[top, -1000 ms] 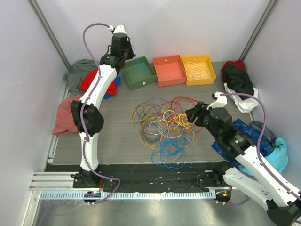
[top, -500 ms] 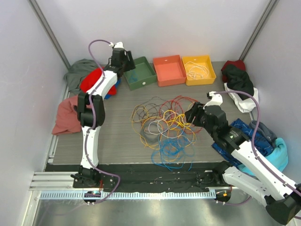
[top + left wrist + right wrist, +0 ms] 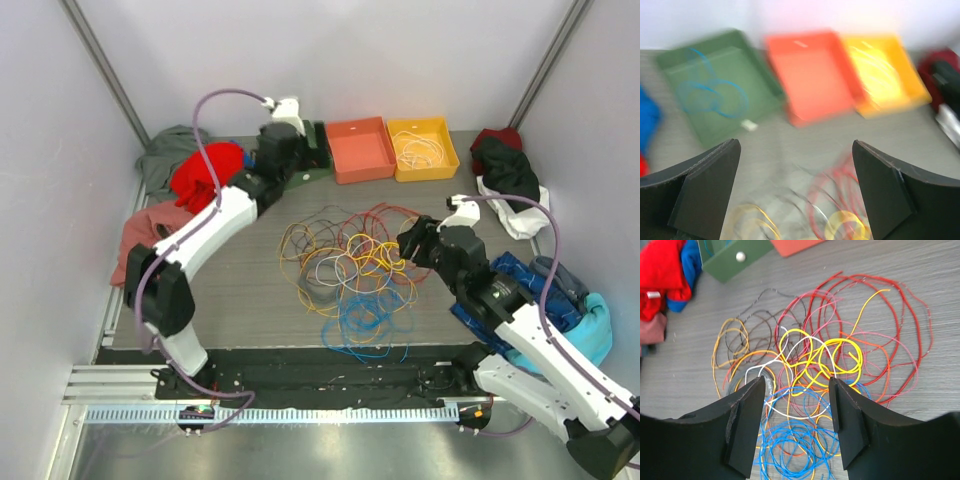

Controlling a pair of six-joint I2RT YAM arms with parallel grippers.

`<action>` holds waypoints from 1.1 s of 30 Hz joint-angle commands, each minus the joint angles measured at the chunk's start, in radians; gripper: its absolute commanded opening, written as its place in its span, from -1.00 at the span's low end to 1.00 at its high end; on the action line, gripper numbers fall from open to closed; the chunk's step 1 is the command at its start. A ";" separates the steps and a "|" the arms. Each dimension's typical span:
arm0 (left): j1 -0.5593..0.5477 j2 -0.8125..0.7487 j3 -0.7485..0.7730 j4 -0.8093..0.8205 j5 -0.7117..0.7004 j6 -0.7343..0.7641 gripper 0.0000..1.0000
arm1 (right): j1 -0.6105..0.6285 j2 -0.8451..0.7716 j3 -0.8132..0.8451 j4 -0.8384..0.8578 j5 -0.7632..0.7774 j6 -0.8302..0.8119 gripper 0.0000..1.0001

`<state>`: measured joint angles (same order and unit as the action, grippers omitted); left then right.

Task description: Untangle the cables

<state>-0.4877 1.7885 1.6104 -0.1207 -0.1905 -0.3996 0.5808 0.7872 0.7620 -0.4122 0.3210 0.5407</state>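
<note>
Grey wood-grain table top (image 3: 240, 290) fills the floor of a white-walled cell. About midway between the arm bases and the far row of trays lies the tangle of thin looping cables (image 3: 350, 275), in yellow, orange, red, blue, white and brown. The heap is roughly round, a little longer from far to near than from side to side, with wide red loops (image 3: 395, 215) at its far right and a dense blue bunch (image 3: 362, 318) at its near end. The right gripper (image 3: 796, 380) hangs at the right edge of this heap and faces left across it. Its jaws stand partly apart with nothing between them, and its wrist camera shows a bright yellow double loop (image 3: 820, 360) on the table beyond the gap. The left gripper (image 3: 795, 142) is up at the far edge, over the green plastic tray (image 3: 747, 55) that holds a coiled blue cable (image 3: 710, 95). To the right of that tray sit the orange tray (image 3: 810, 70) and the yellow tray (image 3: 905, 75). Its jaws are spread wide and hold nothing, and the tangle lies on its near side, well apart from it. The right arm is plainly the nearer one, so a short reach down and to the left would probably put its fingers on the yellow loop.
</note>
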 commanded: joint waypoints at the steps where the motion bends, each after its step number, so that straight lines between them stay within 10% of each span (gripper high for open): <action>1: -0.204 -0.107 -0.150 0.085 -0.193 0.027 1.00 | 0.001 -0.092 -0.036 0.050 0.139 0.053 0.23; 17: -0.483 -0.275 -0.589 0.084 0.049 -0.314 0.78 | -0.001 -0.267 -0.142 0.003 0.193 0.071 0.21; 33: -0.557 -0.043 -0.475 0.039 0.074 -0.200 0.73 | 0.001 -0.279 -0.170 -0.027 0.176 0.104 0.20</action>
<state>-1.0386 1.7027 1.0565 -0.0986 -0.1341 -0.6415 0.5808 0.5148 0.5880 -0.4515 0.4847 0.6319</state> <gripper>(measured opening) 0.879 0.601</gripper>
